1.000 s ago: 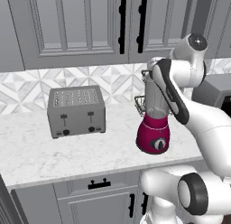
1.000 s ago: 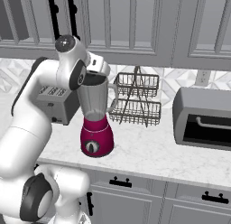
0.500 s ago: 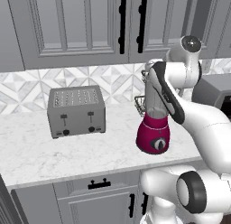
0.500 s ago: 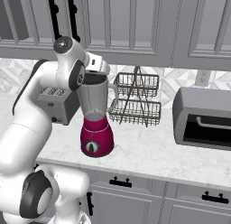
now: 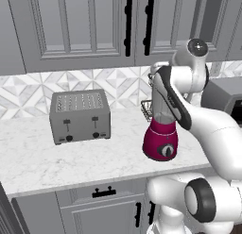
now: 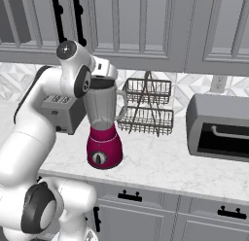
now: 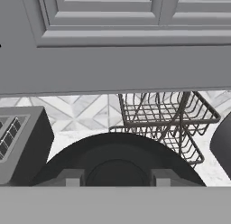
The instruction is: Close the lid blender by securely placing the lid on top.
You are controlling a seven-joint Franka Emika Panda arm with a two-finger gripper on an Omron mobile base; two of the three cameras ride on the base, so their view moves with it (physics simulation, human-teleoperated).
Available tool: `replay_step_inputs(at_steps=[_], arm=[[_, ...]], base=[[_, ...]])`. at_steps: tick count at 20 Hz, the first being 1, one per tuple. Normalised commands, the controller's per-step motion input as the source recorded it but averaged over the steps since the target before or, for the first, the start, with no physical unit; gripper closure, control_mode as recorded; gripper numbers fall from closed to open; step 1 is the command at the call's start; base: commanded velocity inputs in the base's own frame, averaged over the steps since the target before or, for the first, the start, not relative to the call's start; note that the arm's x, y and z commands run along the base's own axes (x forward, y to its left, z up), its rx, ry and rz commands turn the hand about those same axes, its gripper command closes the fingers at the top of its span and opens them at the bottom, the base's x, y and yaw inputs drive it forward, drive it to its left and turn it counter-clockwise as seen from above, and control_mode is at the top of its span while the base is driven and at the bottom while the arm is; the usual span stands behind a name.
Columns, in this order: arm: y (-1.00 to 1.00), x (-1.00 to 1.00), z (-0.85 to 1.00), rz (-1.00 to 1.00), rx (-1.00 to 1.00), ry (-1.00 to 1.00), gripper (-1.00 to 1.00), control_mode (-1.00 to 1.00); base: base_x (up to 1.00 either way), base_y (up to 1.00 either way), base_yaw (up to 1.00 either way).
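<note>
The blender [image 6: 103,123] stands on the counter with its magenta base [image 5: 161,143] and black dial facing front. Its clear jar [image 6: 102,106] has the handle on the right. The black round lid [image 6: 101,82] is held just above the jar's rim. My gripper [image 6: 103,76] hangs right above it, pointing down. In the hand view the lid [image 7: 117,157] is a wide dark disc, and my gripper [image 7: 117,178] has a fingertip tight on each side of its raised centre. In the left base view my arm hides the jar's top.
A boxy grey toaster [image 5: 80,116] sits left of the blender. A wire dish rack [image 6: 146,106] stands behind and to the right, against the tiled wall. A grey toaster oven [image 6: 219,128] is at the far right. Cabinet doors [image 7: 117,38] hang close above the hand.
My arm has shifted slightly, bringing the hand and lid a little closer over the jar's rim. The blender and toaster have not moved.
</note>
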Motion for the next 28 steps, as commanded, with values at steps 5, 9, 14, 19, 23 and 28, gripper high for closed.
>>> replay_step_inputs(at_steps=[5,9,14,19,23,28], arm=[[0.10,0.19,0.00,0.00,0.00,0.00,1.00,-1.00],[0.01,0.03,-0.02,0.00,0.00,0.00,1.00,-1.00],[0.00,0.00,-0.15,0.00,0.00,0.00,1.00,-1.00],[0.00,0.00,-0.20,0.00,0.00,0.00,1.00,-1.00],[0.00,0.00,-0.27,0.00,0.00,0.00,1.00,-1.00],[0.00,0.00,-0.23,0.00,0.00,0.00,1.00,-1.00]], base=[[0.00,0.00,0.00],[0.00,0.00,0.00],[0.00,0.00,0.00],[0.00,0.00,0.00],[0.00,0.00,0.00],[0.00,0.00,0.00]])
